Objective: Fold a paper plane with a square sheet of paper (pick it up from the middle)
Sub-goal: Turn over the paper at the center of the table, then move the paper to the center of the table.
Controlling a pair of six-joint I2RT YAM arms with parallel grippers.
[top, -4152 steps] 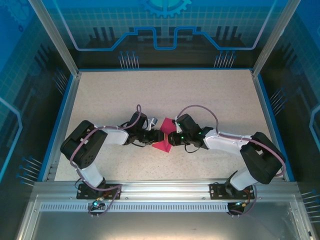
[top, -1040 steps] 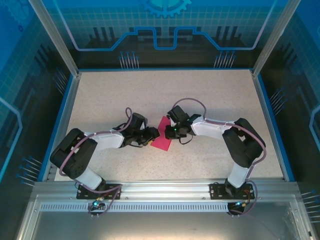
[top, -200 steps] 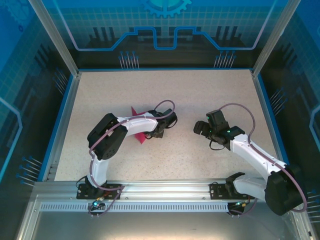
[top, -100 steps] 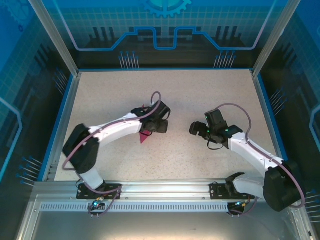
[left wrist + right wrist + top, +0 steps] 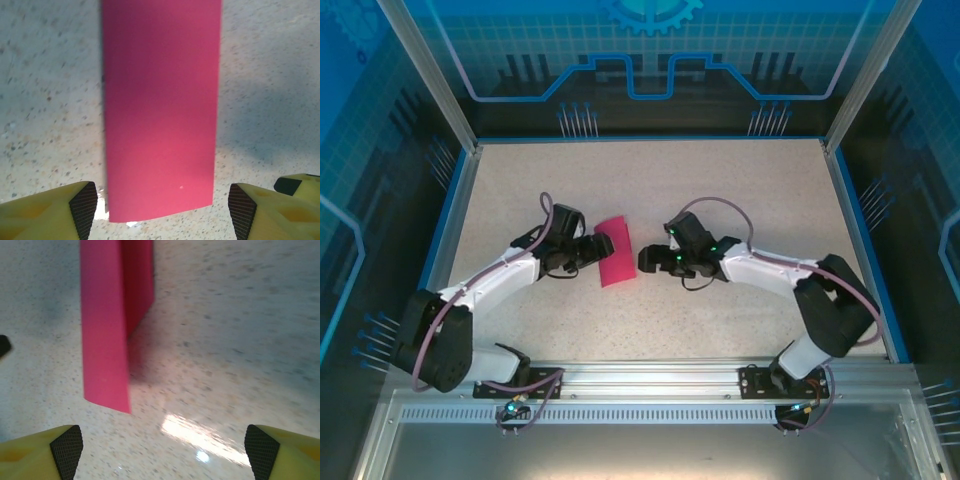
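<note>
The left claw (image 5: 592,248) and right claw (image 5: 648,262) are both spread wide and empty, with the folded pink paper (image 5: 615,264) lying between them on the table (image 5: 720,180).

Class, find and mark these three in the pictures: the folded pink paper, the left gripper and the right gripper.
folded pink paper (image 5: 614,250), top view, middle of its upper face.
left gripper (image 5: 591,249), top view, between its fingertips, at the paper's left edge.
right gripper (image 5: 645,263), top view, between its fingertips, right of the paper.

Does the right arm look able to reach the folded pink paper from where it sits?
Probably yes: the right gripper is open just beside the pink paper, with only bare table between them.
</note>
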